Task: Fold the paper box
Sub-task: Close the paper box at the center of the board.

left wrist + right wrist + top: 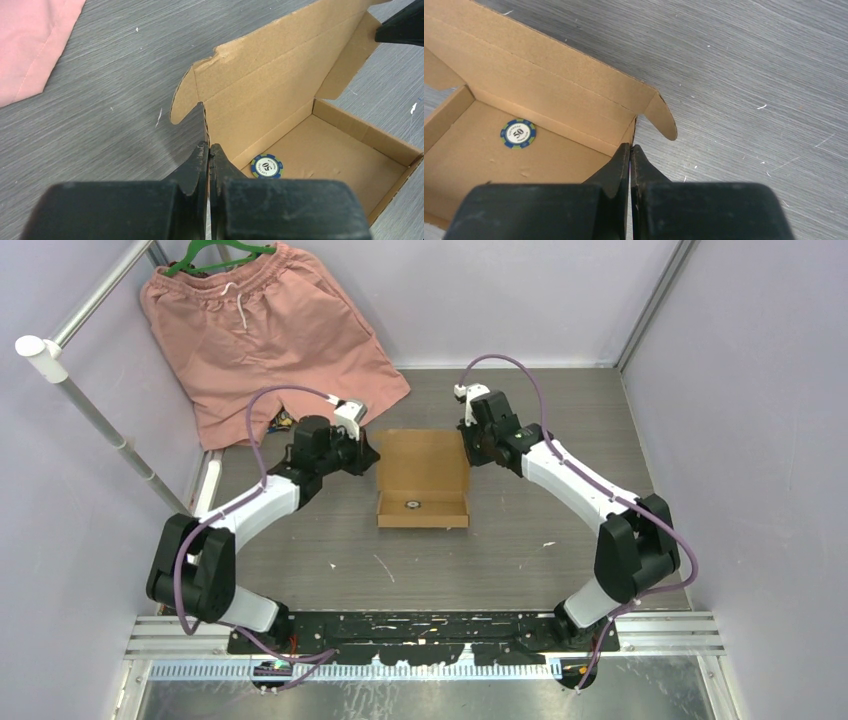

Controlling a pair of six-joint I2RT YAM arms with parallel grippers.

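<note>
Grey table [500,560]: the box [422,521] has its tray formed, with a chip [266,165] inside. The lid [420,450] is open, not yet tucked. Both pinched shut, the left gripper [206,145] and right gripper [630,147] flank the box's hinge.

Pink shorts [270,335], green hanger [215,252], blue poker chip [266,166]

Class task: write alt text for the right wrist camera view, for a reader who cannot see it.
An open brown cardboard box stands on a grey table, lid flap raised, with a blue chip marked 50 lying inside. At the bottom, the right gripper has its jaws closed on the edge of the box's lid.
</note>
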